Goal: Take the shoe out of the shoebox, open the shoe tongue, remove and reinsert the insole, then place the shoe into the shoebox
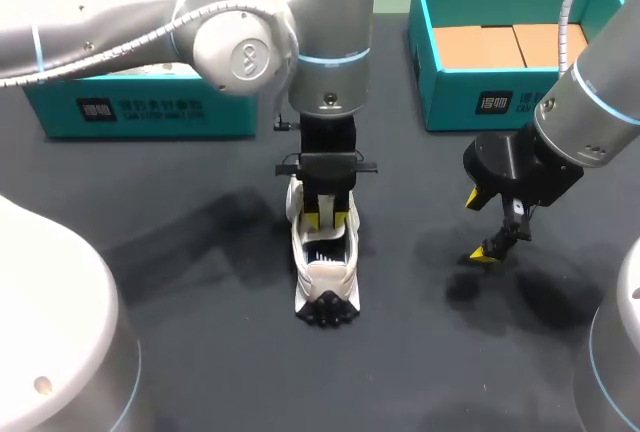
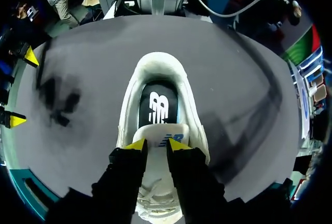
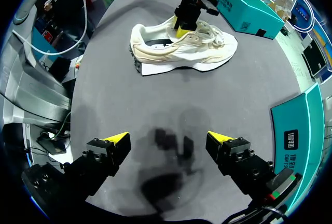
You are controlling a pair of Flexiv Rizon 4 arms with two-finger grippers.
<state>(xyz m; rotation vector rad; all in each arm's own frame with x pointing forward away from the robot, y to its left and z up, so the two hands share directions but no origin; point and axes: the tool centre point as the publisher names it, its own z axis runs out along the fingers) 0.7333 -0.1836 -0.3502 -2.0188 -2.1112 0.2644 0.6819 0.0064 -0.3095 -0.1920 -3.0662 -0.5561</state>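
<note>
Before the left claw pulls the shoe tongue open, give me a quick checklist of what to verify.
1. The shoe stands on its sole on the table: ok.
2. The left claw is at the tongue: ok.
3. A firm hold on the tongue: cannot tell.
4. The insole lies inside the shoe: ok.
5. The right claw is open, empty and apart from the shoe: ok.

Bright o/h light, soft shadows.
</note>
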